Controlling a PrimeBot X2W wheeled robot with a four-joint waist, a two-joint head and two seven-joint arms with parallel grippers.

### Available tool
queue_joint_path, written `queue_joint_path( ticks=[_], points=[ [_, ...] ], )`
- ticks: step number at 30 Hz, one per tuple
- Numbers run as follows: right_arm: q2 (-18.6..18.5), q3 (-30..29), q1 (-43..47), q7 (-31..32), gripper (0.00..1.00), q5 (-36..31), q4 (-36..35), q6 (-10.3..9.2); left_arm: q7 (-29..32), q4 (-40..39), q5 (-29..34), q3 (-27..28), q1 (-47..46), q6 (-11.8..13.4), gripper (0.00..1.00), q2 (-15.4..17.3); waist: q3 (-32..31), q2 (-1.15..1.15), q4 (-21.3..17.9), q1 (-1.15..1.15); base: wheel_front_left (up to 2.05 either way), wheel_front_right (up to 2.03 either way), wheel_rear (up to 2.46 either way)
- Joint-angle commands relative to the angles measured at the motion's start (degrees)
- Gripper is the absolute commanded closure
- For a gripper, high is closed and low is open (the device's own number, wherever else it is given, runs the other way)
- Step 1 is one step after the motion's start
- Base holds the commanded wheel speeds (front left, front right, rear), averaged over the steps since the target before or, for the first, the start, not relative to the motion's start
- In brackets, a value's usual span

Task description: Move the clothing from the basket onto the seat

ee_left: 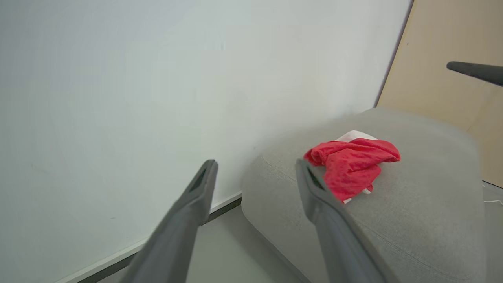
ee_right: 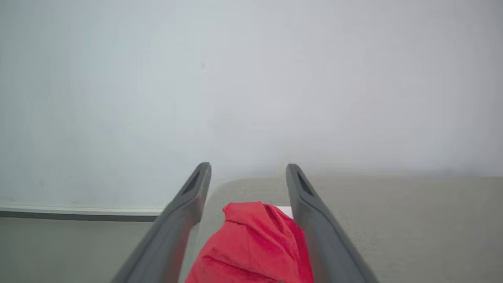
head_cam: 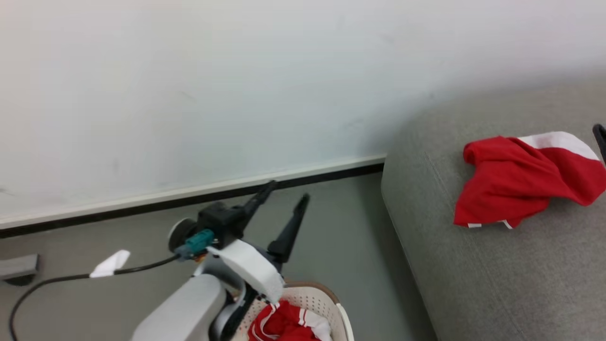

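One red garment with a white panel point(head_cam: 521, 177) lies crumpled on the grey sofa seat point(head_cam: 473, 274), near its left end. More red clothing with white stripes point(head_cam: 284, 324) sits in the cream basket point(head_cam: 326, 296) at the bottom of the head view. My left gripper point(head_cam: 288, 190) hovers above the basket, open and empty, fingers pointing at the wall. In the left wrist view the sofa garment point(ee_left: 353, 165) lies off to the right, partly behind the right finger. My right gripper point(ee_right: 248, 168) is open just above that garment point(ee_right: 251, 243); one of its fingers point(head_cam: 600, 137) shows at the head view's right edge.
A white wall with a dark baseboard point(head_cam: 189, 201) runs behind the grey floor point(head_cam: 341, 237). A black cable with a white tag point(head_cam: 110, 264) trails left of my arm. A dark object point(head_cam: 16, 269) sits at the far left. A tan panel point(ee_left: 444, 98) stands behind the sofa.
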Motion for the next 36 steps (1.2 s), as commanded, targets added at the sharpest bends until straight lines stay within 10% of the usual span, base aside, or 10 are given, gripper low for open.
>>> queue_joint_path(
  ticks=[1, 20, 36],
  points=[
    [0.7, -0.4, 0.9, -1.9, 0.00, -0.9, -0.6, -0.13, 0.0, -0.5, -0.6, 0.9, 1.2, 0.5, 0.00, 1.1, -1.4, 0.00, 1.3, 0.02, 0.00, 0.00, 0.00],
    [17.3, -20.6, 18.2, -9.5, 0.00, -22.4, -13.8, -0.13, 0.0, -6.6, 0.1, 18.5, 14.9, 8.6, 0.00, 7.7, -4.0, 0.00, 9.9, 0.02, 0.00, 0.00, 0.00],
    [31.6, -32.0, 39.5, -9.5, 0.00, -39.2, -25.7, -0.13, 0.0, -12.6, 14.4, 35.8, 31.7, 8.0, 0.00, 1.2, -5.4, 0.00, 12.5, 0.02, 0.00, 0.00, 0.00]
  ],
)
